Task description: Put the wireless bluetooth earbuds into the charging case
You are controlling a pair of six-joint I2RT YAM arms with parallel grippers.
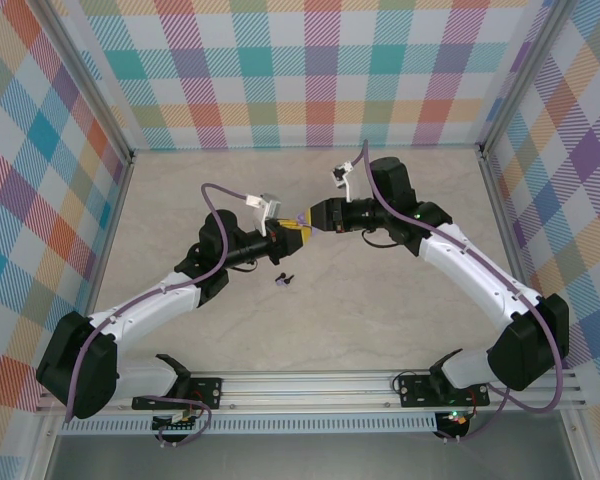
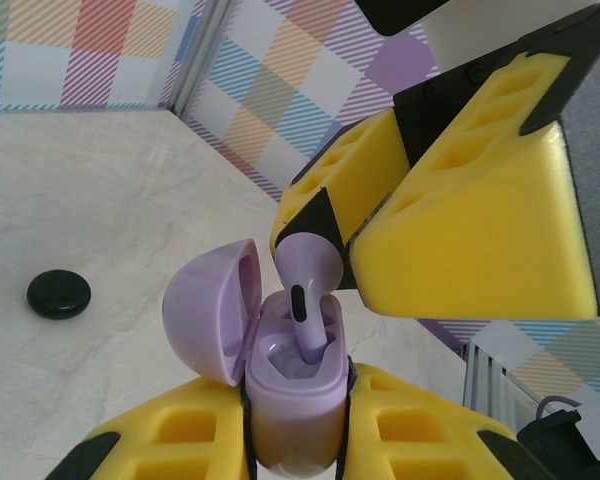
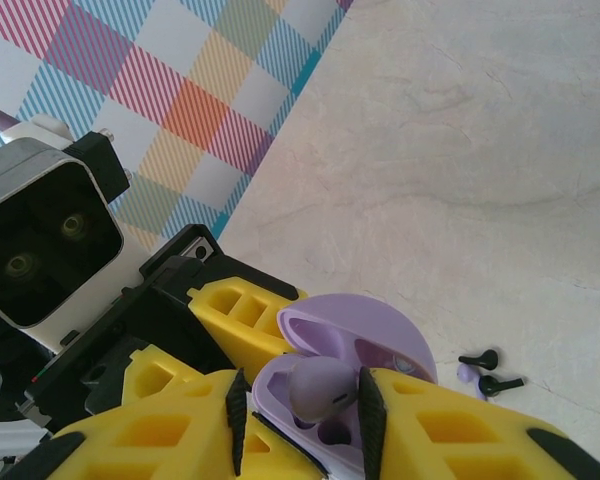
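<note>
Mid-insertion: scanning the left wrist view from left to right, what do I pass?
Black disc on the table → open lid of the lavender charging case → lavender earbud, stem in the case → right gripper's yellow pads.

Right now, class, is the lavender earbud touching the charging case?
Touching. The left wrist view shows the lavender earbud standing stem-down in the open charging case, its stem sunk into a socket and resting against the inside.
</note>
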